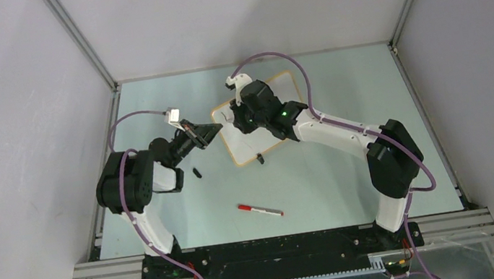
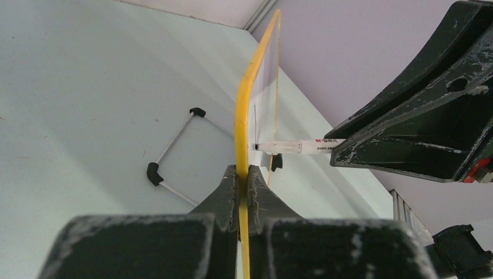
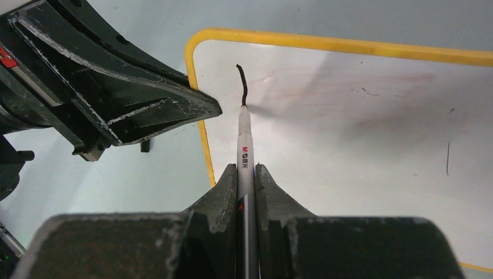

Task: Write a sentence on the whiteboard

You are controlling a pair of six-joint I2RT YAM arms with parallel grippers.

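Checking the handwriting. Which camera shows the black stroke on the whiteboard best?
The right wrist view: the stroke curves up from the marker tip across the whiteboard face. The left wrist view sees the board edge-on, so only a thin line; from the top external view it is too small to judge.

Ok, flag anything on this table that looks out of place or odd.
A marker with a red end lies loose on the table toward its near edge, and a small black piece, perhaps a cap, sits by the left arm. The whiteboard carries faint reddish smears and a few stray black ticks. Nothing looks spilled or broken.
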